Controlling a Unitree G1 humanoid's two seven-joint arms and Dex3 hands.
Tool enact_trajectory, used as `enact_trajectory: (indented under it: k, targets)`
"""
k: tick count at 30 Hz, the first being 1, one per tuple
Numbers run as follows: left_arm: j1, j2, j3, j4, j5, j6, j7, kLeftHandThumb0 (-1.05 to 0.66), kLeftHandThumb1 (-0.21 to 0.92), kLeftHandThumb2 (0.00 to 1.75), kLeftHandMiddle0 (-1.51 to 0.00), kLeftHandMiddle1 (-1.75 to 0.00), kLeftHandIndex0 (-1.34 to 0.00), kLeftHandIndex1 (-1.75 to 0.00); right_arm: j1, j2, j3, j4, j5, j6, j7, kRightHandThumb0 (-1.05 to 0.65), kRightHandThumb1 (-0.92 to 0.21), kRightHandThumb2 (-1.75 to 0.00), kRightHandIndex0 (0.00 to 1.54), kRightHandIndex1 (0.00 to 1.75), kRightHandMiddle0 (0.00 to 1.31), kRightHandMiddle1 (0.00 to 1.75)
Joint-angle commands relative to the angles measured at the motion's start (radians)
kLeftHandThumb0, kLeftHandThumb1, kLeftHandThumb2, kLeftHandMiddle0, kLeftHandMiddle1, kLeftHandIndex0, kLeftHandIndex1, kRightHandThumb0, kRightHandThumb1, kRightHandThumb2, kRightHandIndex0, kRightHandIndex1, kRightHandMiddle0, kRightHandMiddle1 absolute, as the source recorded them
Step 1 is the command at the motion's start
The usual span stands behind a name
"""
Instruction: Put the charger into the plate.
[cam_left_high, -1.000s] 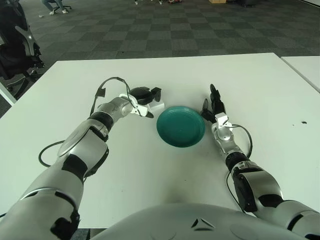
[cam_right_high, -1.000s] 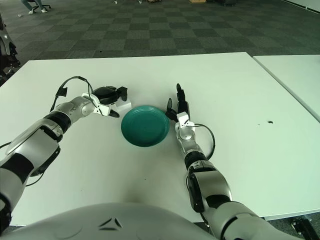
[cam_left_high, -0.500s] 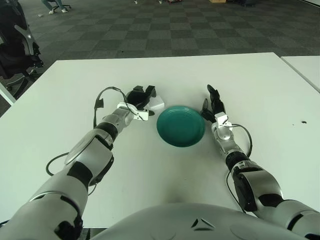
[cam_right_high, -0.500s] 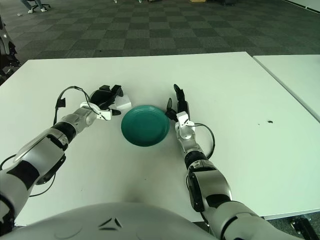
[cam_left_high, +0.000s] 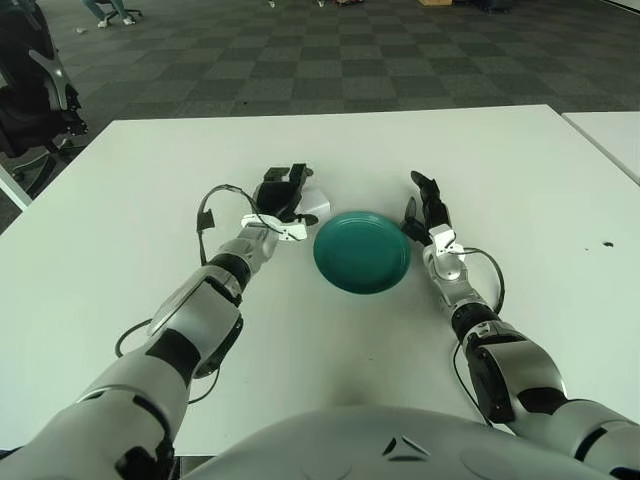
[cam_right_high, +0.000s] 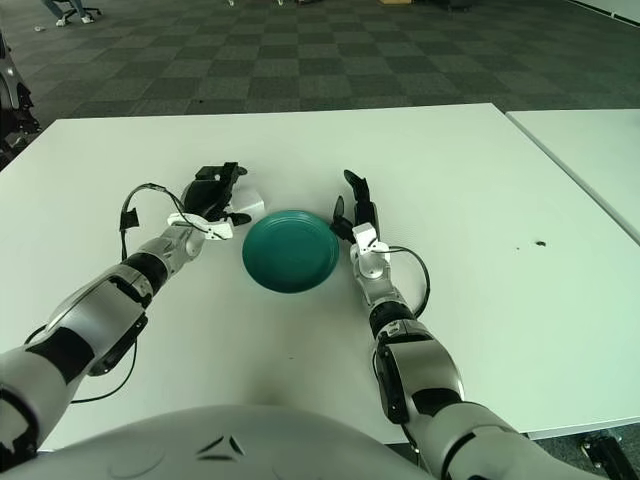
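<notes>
just left of the teal plate (cam_left_high: 361, 252), left hand (cam_left_high: 281, 196) cupped over the white charger (cam_left_high: 312, 203) (grip unclear); right hand (cam_left_high: 427, 211) fingers spread

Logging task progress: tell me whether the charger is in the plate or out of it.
Out. The white charger lies on the table left of the teal plate, under the left hand. The plate holds nothing. The right hand shows at the plate's right.
</notes>
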Motion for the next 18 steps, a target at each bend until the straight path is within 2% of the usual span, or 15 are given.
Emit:
enact_trajectory:
  k: [1,9,14,18]
  targets:
    - [-0.040,0.000,0.015,-0.017,0.001,0.002,0.074,-1.05,0.92,0.54,-0.12,-0.07,0.00,-0.82,0.164,0.031,0.015,0.117,-0.008,0.107,0.018,-1.05,-0.92,-1.12,0.00,0.00,0.00,0.58]
    - [-0.037,0.011,0.022,-0.042,0.003,-0.063,0.157,-1.05,0.92,0.62,-0.14,-0.05,0.00,-0.84,0.158,0.034,0.013,0.121,-0.002,0.126,0.022,-1.05,-0.92,-1.12,0.00,0.00,0.00,0.47]
    - [-0.040,0.009,0.029,-0.051,0.001,-0.091,0.193,-1.05,0.92,0.63,-0.16,-0.04,0.00,-0.91,0.156,0.033,0.019,0.122,-0.007,0.132,0.020,-1.05,-0.92,-1.12,0.00,0.00,0.00,0.51]
    - [-0.050,0.004,0.034,-0.050,-0.005,-0.089,0.174,-1.05,0.92,0.63,-0.16,-0.03,0.00,-0.93,0.156,0.035,0.020,0.121,-0.006,0.135,0.020,-1.05,-0.92,-1.12,0.00,0.00,0.00,0.51]
